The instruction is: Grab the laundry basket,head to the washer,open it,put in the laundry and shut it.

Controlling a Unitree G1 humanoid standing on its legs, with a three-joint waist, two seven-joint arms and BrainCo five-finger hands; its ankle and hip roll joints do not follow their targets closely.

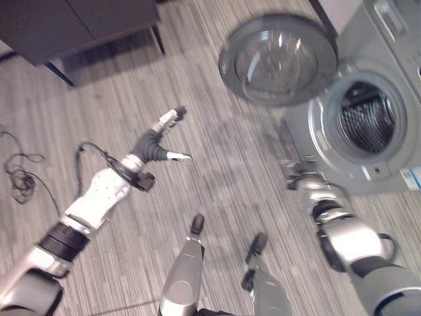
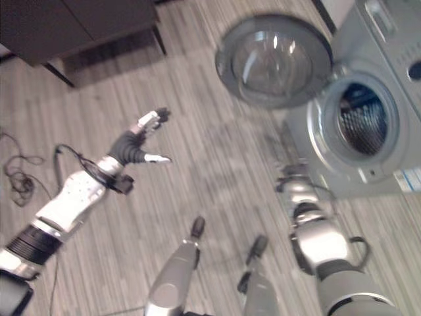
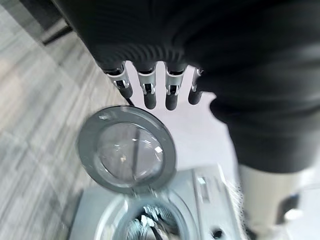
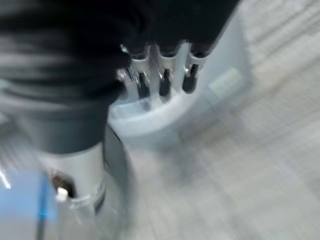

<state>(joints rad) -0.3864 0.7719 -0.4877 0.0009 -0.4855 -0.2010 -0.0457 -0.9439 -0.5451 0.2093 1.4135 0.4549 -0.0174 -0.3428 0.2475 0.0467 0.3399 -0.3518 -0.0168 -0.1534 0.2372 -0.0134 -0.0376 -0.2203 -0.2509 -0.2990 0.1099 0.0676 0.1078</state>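
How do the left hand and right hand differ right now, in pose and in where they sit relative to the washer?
The left hand is raised over bare floor, fingers spread straight, well away from the washer; the right hand hangs low, close beside the washer's front below the drum opening. In its wrist view the left hand faces the open door; the right faces the washer's lower panel. Both hold nothing.

Both arms are that silver-grey metal look. The left arm (image 1: 99, 194) has a pale, smooth forearm shell with a black ribbed band further up, near the elbow. The right arm (image 1: 348, 240) is chunkier-looking, rounded silver segments with dark rings between them. The left hand (image 1: 158, 141) wears a dark ribbed cover over its back and wrist, same deal on the right hand (image 4: 100, 45). The fingers (image 3: 149, 92) are silver with dark rounded tips, sitting in a neat row.
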